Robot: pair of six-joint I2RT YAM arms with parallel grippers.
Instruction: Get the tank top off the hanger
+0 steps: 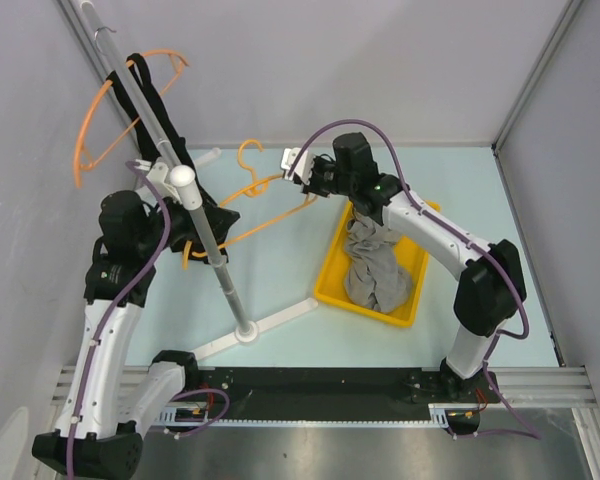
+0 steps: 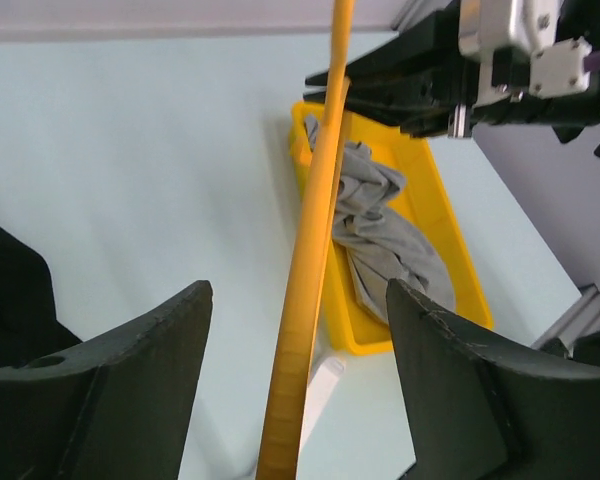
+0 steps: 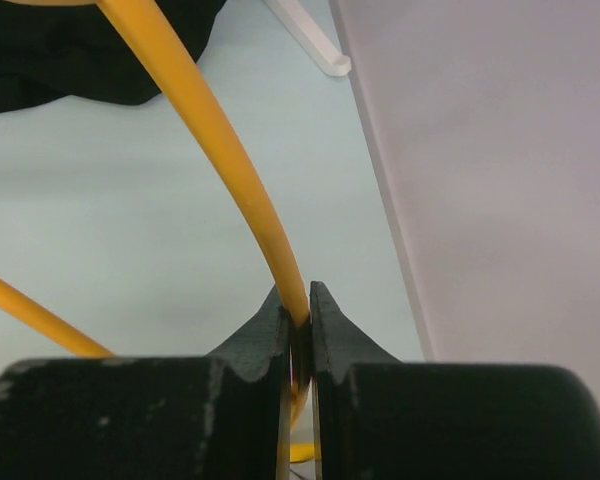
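Observation:
An orange hanger (image 1: 265, 222) hangs in mid-air between my arms. The black tank top (image 1: 218, 216) hangs behind its left end, next to the rack pole. My right gripper (image 1: 308, 184) is shut on the hanger's right end; the right wrist view shows the jaws (image 3: 300, 305) pinching the orange rod (image 3: 210, 120), with the tank top (image 3: 80, 50) at the top left. My left gripper (image 1: 195, 240) is open by the tank top. In the left wrist view the hanger bar (image 2: 315, 240) runs between the wide-apart jaws (image 2: 298, 290) without touching them.
A yellow bin (image 1: 332, 275) holding a grey garment (image 1: 375, 270) sits under the right arm and also shows in the left wrist view (image 2: 460, 270). The rack pole (image 1: 230, 290) slants over the left side, carrying another orange hanger (image 1: 100, 120) with the black tank top.

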